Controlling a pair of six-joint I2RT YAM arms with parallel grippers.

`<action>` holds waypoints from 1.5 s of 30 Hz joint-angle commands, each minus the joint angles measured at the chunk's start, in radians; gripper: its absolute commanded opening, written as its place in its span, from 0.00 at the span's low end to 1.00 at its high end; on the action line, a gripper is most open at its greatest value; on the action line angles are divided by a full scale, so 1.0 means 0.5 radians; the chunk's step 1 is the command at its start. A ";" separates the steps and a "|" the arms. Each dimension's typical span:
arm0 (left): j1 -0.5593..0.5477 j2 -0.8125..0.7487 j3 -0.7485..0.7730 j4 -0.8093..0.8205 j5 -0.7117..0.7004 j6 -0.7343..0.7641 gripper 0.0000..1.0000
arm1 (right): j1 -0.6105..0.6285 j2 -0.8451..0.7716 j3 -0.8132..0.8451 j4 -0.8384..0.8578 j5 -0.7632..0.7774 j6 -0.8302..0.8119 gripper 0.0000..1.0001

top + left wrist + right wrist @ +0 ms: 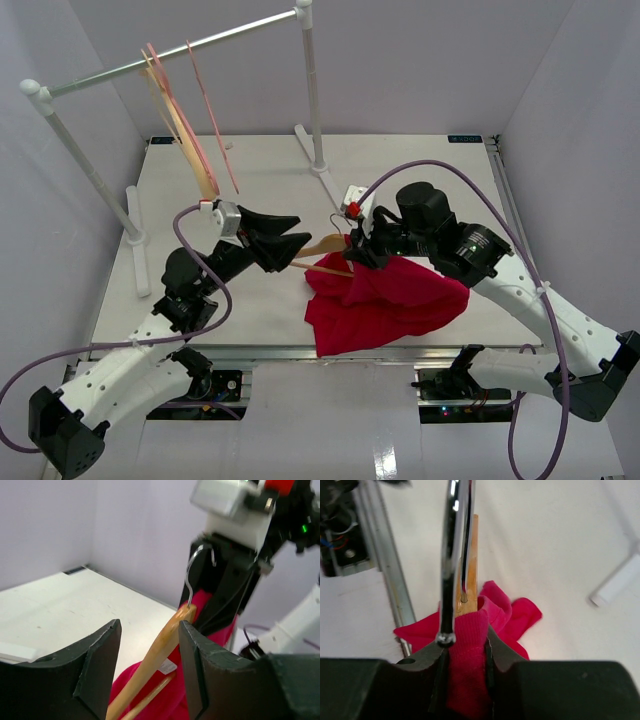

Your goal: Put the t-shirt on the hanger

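The red t-shirt [390, 298] lies bunched on the table at the front right, its collar lifted. My right gripper [358, 248] is shut on the collar [466, 650], pinching the cloth against the top of the wooden hanger [468, 565], next to its silver hook [452, 555]. The hanger [322, 246] sticks out to the left of the shirt, held off the table. My left gripper [296, 245] is open, and the hanger's arm [160, 652] runs between its fingers, close to the right finger [195, 670]. The shirt's white label [167, 667] shows under the hanger.
A white clothes rail [170, 55] crosses the back left, with thin pink hangers [205, 110] and a pale wooden hanger [190, 140] on it. Its posts [312, 100] and feet [138, 240] stand on the table. One foot of the rail lies behind the right gripper.
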 commanded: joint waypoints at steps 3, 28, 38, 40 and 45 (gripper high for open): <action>-0.007 -0.202 0.224 -0.660 -0.382 -0.060 0.60 | -0.017 -0.164 0.090 0.229 0.712 0.311 0.08; -0.108 0.471 -0.109 0.051 -0.460 -0.797 0.54 | 0.005 -0.392 -0.347 1.107 0.538 0.770 0.08; -0.169 0.639 -0.031 0.061 -0.565 -0.760 0.52 | 0.010 -0.405 -0.402 1.151 0.535 0.783 0.08; -0.170 0.670 -0.016 0.039 -0.596 -0.751 0.42 | 0.013 -0.422 -0.415 1.151 0.535 0.780 0.08; -0.173 0.610 -0.090 0.037 -0.868 -0.777 0.00 | 0.012 -0.467 -0.429 1.099 0.521 0.735 0.08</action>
